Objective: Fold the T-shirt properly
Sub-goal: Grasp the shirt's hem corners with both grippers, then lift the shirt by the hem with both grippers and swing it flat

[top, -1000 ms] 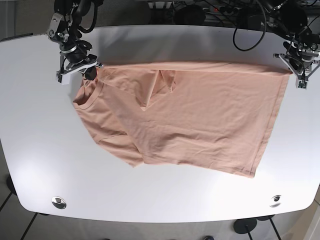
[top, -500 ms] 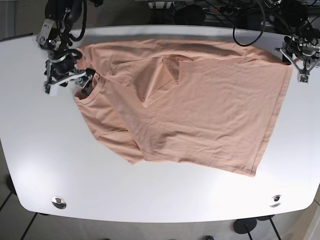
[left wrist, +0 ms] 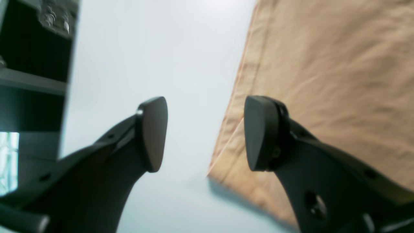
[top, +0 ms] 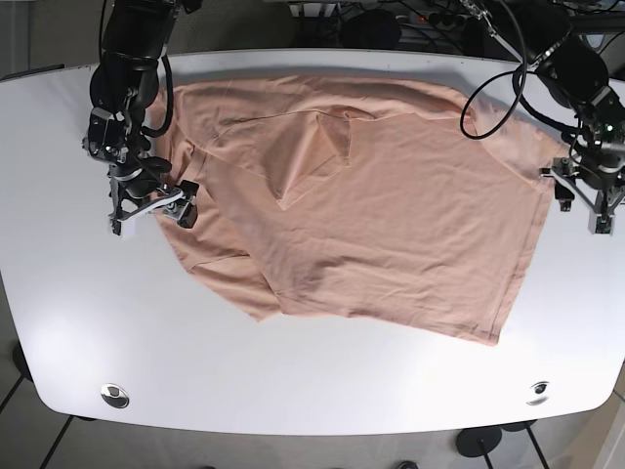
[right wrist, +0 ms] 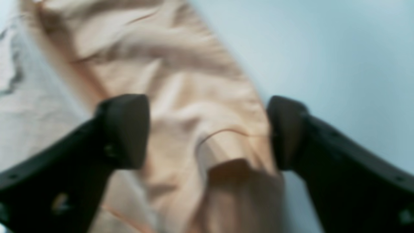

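Two grippers hang with jaws apart over a white table [top: 322,386], holding nothing. The peach T-shirt [top: 381,210] lies spread across it, the left gripper [left wrist: 205,132] at its hem edge, the right gripper [right wrist: 207,132] above rumpled fabric.

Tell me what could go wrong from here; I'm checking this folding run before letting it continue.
1. The left gripper is open with only one finger over the T-shirt hem, the other over bare table; closing here may miss the cloth.
2. The right gripper straddles bunched fabric near the collar; a grab could take several layers and pull the fold crooked.
3. The far edge lies doubled over with creases, so folding now may lock wrinkles in.
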{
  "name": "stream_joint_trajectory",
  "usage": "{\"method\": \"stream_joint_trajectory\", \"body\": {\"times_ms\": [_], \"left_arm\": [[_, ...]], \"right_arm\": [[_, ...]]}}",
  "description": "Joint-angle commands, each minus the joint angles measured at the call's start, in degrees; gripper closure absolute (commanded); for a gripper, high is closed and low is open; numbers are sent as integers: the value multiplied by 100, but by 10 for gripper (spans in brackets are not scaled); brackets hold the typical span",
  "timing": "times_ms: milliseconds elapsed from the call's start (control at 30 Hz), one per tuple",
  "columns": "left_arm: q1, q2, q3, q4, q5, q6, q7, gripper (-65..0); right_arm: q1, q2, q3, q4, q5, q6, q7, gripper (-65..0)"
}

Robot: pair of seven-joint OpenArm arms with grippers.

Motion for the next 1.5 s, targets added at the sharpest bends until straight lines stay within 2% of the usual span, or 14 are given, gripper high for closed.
{"method": "stream_joint_trajectory", "body": {"times_ms": [33, 100, 167, 233, 333, 500, 667, 767, 867, 933, 1067, 1167, 1333, 1500], "left_arm": [[-576, -122, 127, -552, 91, 506, -167, -351], [-1112, -306, 373, -1413, 135, 1025, -237, -353], [-1569, -473, 716, -2468, 135, 1421, -659, -353], [-1965, -649, 1024, -3418, 126, 1561, -1187, -385], [-2624, -852, 1323, -4798, 135, 1570, -1917, -512], [-3371, -1150, 1639, -6582, 117, 1561, -2637, -515], [-3477, -1124, 1657, -7127, 117, 1509, -2708, -515], [-3451, -913, 1876, -7215, 117, 972, -2708, -512], [-3433, -720, 2263, -7215, 109, 665, -2708, -453], [-3433, -641, 2325, -7207, 109, 673, -2717, -358], [-3468, -667, 2316, -7163, 117, 691, -3033, 0], [-3477, -737, 2281, -6978, 100, 647, -3112, 0], [-2914, -676, 1586, -4270, 100, -8, -1706, 0], [-2563, -544, 1586, -2538, 100, -8, -1108, 0]], "right_arm": [[3, 29, -8, -10, 46, -11, -223, -296], [108, 11, -8, -28, 38, -11, -223, -136], [117, -7, -8, -28, 38, -20, -223, -14], [117, -15, -8, -19, 38, -29, -223, -36], [117, -15, -8, -19, 46, -29, -223, -21], [117, -24, -8, 16, 46, -20, -223, -21], [117, -191, 115, 25, 46, -11, -215, -21], [117, -323, 203, 25, 46, -11, -215, -21], [117, -332, 203, 25, 46, -11, -215, -21], [117, -332, 203, 25, 46, -3, -215, -21], [117, -323, 203, 25, 46, -3, -206, -19], [117, -314, 167, 25, 46, -3, 40, -17], [126, -174, 141, 746, 29, -3, 5, -16], [662, 90, -61, 992, 46, -3, -223, -16]]}}
